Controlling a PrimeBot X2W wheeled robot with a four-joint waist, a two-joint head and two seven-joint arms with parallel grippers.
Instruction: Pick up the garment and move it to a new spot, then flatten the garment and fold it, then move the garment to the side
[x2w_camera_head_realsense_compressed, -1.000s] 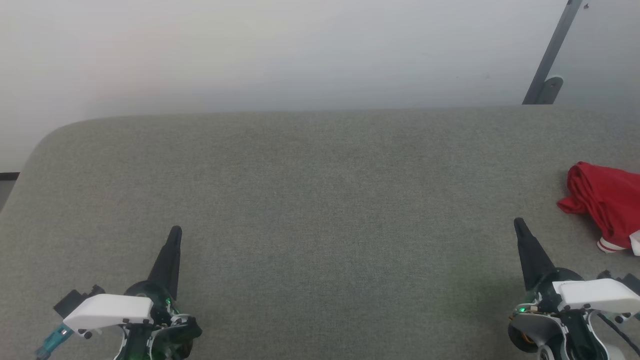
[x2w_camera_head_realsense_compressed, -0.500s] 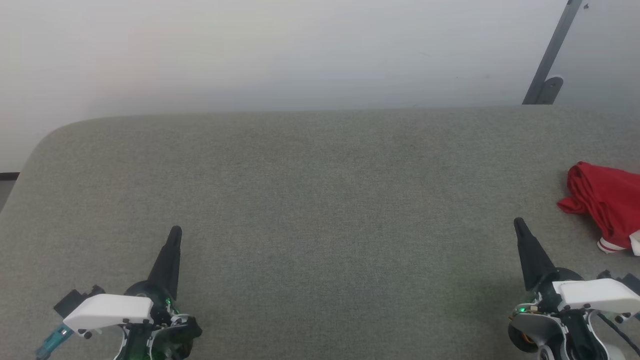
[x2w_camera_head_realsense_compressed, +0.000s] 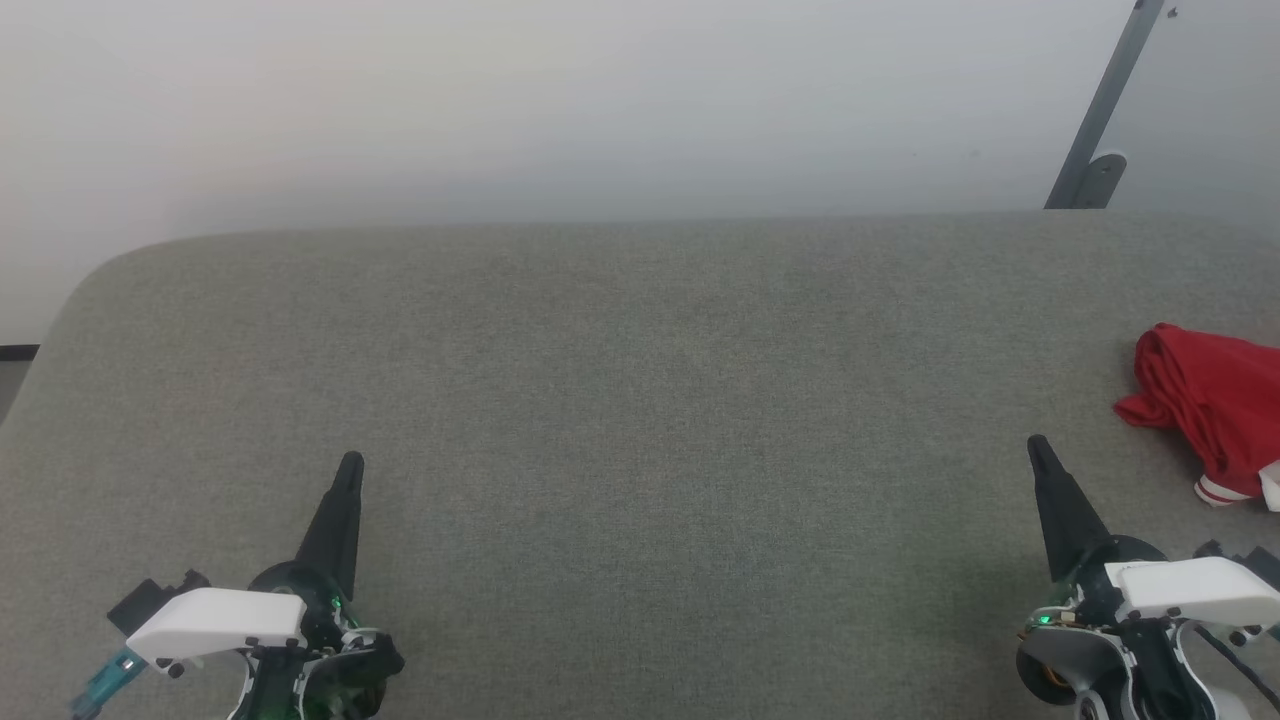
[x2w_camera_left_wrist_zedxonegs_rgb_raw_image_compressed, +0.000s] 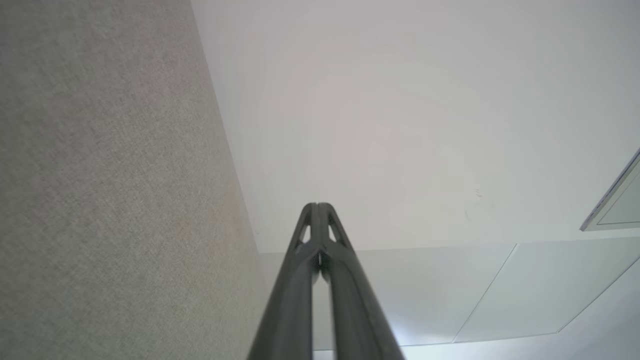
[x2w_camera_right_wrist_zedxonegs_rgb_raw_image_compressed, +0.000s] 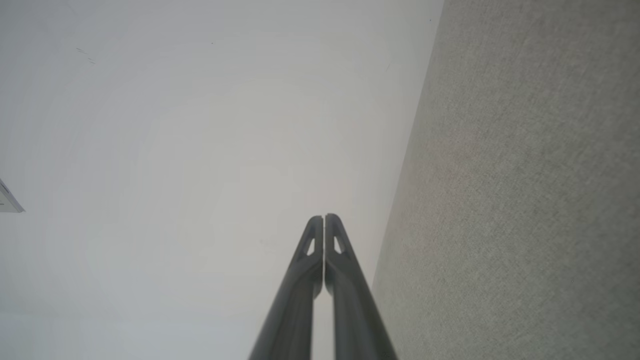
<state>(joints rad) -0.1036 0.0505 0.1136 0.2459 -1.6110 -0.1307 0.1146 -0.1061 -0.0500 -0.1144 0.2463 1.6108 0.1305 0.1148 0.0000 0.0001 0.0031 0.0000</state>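
The left hand (x2w_camera_head_realsense_compressed: 349, 464) is held low over the near-left part of the desk (x2w_camera_head_realsense_compressed: 640, 400), its two dark fingers pressed together into a single point and aimed toward the far edge, tilted slightly to the right. Nothing is held in it. In the left wrist view the left hand (x2w_camera_left_wrist_zedxonegs_rgb_raw_image_compressed: 317, 206) is seen with its fingertips touching, the grey fabric of the desk on one side and a pale wall (x2w_camera_left_wrist_zedxonegs_rgb_raw_image_compressed: 400, 125) ahead.

The right hand (x2w_camera_head_realsense_compressed: 1037, 446) is held in a mirrored pose over the near-right part of the desk, fingers closed tight and leaning slightly to the left, with nothing gripped. The same sealed fingertips are shown in the right wrist view (x2w_camera_right_wrist_zedxonegs_rgb_raw_image_compressed: 324, 218).

The garment (x2w_camera_head_realsense_compressed: 1215, 400) is found crumpled at the right edge of the desk, partly cut off by the picture's border, with striped trim (x2w_camera_head_realsense_compressed: 1220, 490) showing at its near end. It lies to the right of the right hand and a little farther from the near edge, near it but untouched; it is well apart from the left hand.
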